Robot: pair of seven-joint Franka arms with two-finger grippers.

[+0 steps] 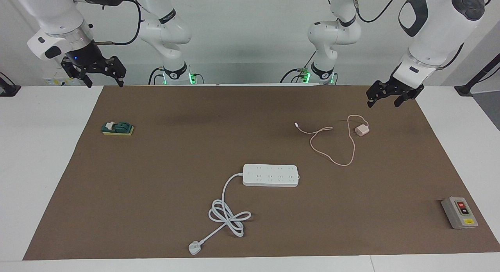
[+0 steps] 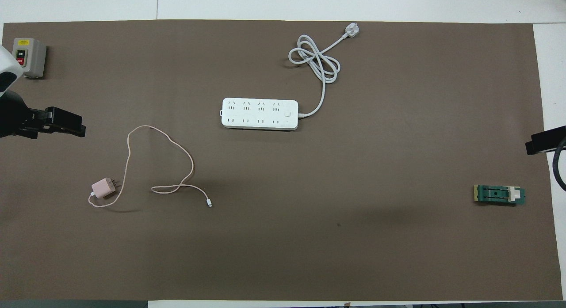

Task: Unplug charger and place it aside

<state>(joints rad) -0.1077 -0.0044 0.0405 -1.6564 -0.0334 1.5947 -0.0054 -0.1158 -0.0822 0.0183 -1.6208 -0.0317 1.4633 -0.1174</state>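
1. Charger: small pale pink cube-shaped plug adapter (image 1: pixel 362 130) lay unplugged on the brown bench (image 1: pixel 175 147), nearer the robots than the white multi-socket power strip (image 1: pixel 271 175), toward the left arm's end.
2. Left gripper (image 1: pixel 384 98) hovered near it, empty, jaws released.
3. Right gripper (image 1: pixel 103 77) waited well apart, jaws released.

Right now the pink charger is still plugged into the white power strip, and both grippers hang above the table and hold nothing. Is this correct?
Not quite. The charger is already unplugged: it lies on the mat apart from the power strip, nearer to the robots, its prongs bare in the overhead view. The rest holds: the left gripper and the right gripper hang above the table and hold nothing.
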